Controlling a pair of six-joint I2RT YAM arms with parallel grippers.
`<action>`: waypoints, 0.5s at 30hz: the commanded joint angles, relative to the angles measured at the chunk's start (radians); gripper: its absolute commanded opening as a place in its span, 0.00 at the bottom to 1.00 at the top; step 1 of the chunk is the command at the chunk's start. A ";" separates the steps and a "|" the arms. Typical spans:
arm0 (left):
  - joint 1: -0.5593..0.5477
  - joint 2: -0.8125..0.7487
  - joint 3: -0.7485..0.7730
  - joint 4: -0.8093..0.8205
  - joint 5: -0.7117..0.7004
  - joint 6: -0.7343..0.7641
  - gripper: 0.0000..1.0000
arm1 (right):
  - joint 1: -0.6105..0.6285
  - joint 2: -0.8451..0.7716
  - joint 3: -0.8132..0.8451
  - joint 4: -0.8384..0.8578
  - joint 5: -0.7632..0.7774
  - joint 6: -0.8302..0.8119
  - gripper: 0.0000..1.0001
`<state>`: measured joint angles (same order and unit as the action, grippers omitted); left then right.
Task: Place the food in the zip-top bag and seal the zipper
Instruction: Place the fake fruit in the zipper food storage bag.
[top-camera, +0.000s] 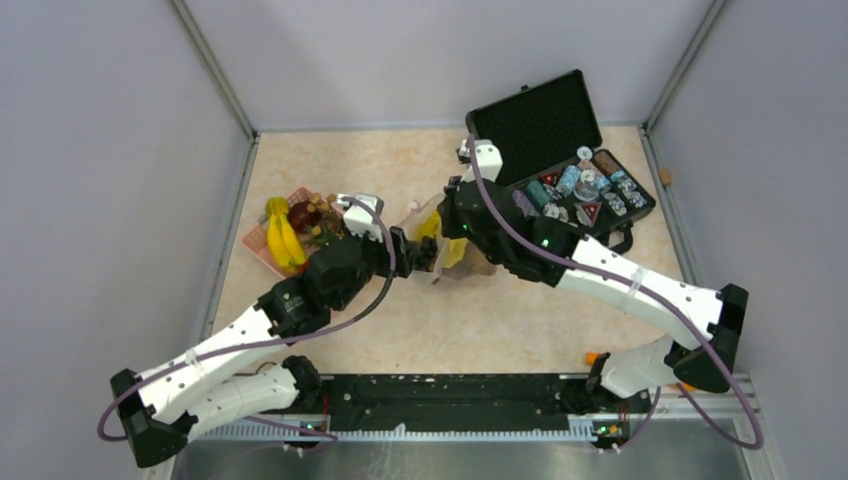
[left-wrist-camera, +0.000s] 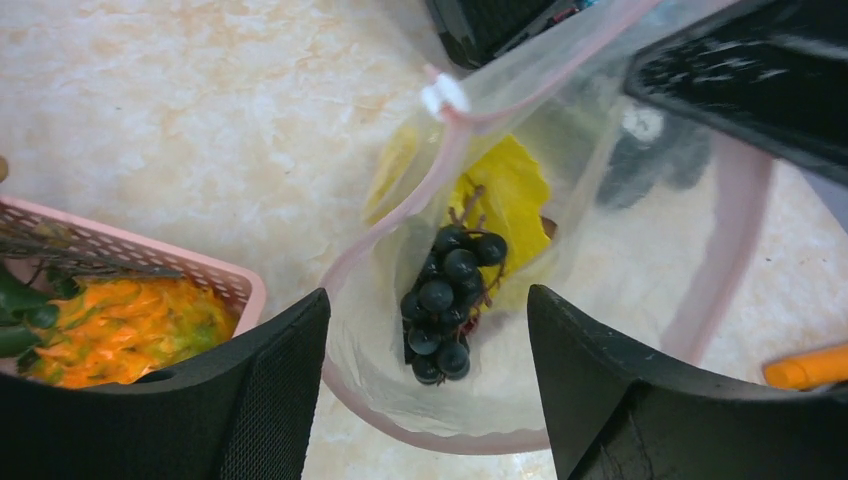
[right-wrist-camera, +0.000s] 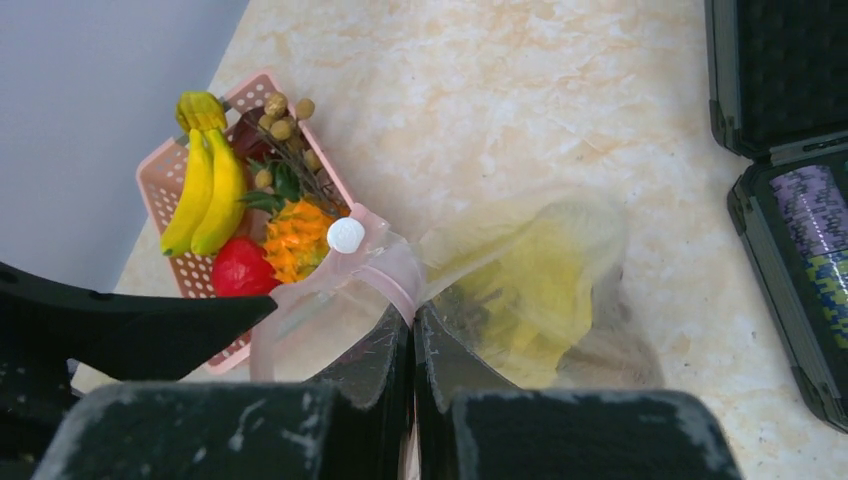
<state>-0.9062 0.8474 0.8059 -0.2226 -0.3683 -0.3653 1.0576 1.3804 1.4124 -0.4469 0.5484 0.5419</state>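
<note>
Under left end effector (left-wrist-camera: 428, 312), bagged grapes (left-wrist-camera: 446, 303)

Robotics lab test cell, plain grey panels (top-camera: 100, 150) walling in a marbled beige tabletop (top-camera: 450, 320) on 3 sides, metal frame posts (top-camera: 213, 70) standing at corners, white left arm (top-camera: 220, 345) and right arm (top-camera: 640, 290) sitting bolted to a black rail (top-camera: 450, 400), purple cables (top-camera: 101, 425) looping loose.
</note>
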 joint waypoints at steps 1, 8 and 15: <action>-0.003 -0.001 0.031 -0.017 -0.083 -0.009 0.74 | 0.017 -0.076 0.025 0.053 0.076 -0.014 0.00; -0.003 0.074 0.113 -0.139 -0.169 -0.023 0.78 | 0.017 -0.057 0.021 0.048 0.055 -0.019 0.00; -0.003 -0.010 0.094 -0.047 -0.098 0.006 0.94 | 0.017 -0.014 0.029 0.027 0.035 -0.022 0.00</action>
<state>-0.9070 0.8852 0.8818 -0.3038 -0.4427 -0.3779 1.0679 1.3579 1.4124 -0.4686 0.5785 0.5335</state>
